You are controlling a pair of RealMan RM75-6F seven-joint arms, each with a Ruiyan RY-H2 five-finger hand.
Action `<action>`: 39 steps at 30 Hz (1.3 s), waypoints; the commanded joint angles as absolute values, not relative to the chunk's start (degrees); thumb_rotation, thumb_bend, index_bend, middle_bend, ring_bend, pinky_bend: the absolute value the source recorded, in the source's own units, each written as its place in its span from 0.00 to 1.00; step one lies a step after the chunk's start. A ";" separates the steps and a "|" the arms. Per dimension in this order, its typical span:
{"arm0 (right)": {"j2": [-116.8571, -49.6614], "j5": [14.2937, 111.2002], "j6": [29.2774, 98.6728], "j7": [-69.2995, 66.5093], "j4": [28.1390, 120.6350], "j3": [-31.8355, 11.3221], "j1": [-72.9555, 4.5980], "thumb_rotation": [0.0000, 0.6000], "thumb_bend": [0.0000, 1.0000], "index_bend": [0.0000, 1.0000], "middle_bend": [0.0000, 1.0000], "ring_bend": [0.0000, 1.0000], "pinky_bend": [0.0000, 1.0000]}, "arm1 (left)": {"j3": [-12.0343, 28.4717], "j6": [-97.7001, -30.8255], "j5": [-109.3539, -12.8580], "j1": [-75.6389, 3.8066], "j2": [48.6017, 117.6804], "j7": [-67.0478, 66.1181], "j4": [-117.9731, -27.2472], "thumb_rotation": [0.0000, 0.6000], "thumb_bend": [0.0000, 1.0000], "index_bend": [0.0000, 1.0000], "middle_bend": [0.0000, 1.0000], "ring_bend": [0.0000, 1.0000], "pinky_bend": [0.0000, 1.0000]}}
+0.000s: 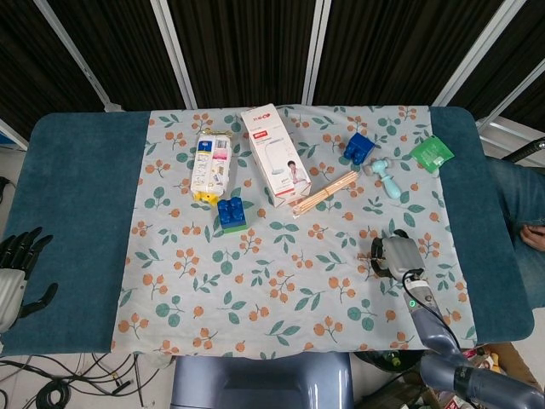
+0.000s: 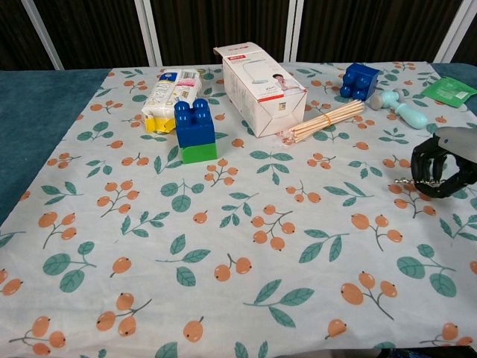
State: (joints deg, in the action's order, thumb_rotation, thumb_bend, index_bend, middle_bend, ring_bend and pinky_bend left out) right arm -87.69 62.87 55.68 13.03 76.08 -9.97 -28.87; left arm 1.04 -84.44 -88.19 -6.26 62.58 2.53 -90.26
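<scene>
My right hand rests on the floral cloth near its front right part; in the chest view the right hand shows its dark fingers curled in, and I see a thin silvery chain in them. Nearest to it are a teal toy hammer and a bundle of wooden sticks, both well behind it. My left hand hangs at the table's front left edge with fingers spread, holding nothing, and does not appear in the chest view.
A white box lies at the back middle, with a blue-and-green block and a white-yellow packet to its left. A blue block and a green packet lie at the back right.
</scene>
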 commanded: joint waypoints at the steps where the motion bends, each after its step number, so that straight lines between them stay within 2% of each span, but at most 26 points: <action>1: -85.98 63.33 56.44 13.88 78.42 -10.40 -29.13 1.00 0.41 0.65 0.52 0.46 0.15 | 1.05 -84.43 -88.16 -6.26 62.56 2.55 -90.30 1.00 0.33 0.09 0.01 0.01 0.02; 12: -75.33 59.40 56.33 21.09 93.21 -13.50 -31.67 1.00 0.41 0.65 0.52 0.47 0.15 | 1.05 -84.36 -88.14 -6.27 62.48 2.74 -90.53 1.00 0.33 0.09 0.01 0.01 0.02; 21: -65.11 51.86 55.37 23.65 107.40 -18.21 -35.02 1.00 0.41 0.65 0.52 0.47 0.15 | 1.06 -84.44 -88.09 -6.20 62.41 2.79 -90.69 1.00 0.33 0.09 0.01 0.01 0.02; 30: -57.09 45.94 53.99 16.45 114.96 -24.40 -37.42 1.00 0.41 0.65 0.52 0.47 0.15 | 1.11 -84.35 -87.88 -6.17 62.27 2.93 -90.85 1.00 0.33 0.09 0.01 0.01 0.02; 39: -52.43 48.44 50.80 6.68 117.41 -25.34 -36.16 1.00 0.41 0.65 0.52 0.47 0.15 | 1.15 -84.38 -87.83 -6.13 62.25 2.98 -90.90 1.00 0.33 0.09 0.01 0.01 0.02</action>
State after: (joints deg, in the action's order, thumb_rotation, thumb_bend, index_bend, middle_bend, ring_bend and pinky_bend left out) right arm -53.45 47.41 51.63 8.02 116.93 -25.11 -36.47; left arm 1.15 -84.38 -87.82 -6.13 62.25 2.98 -90.91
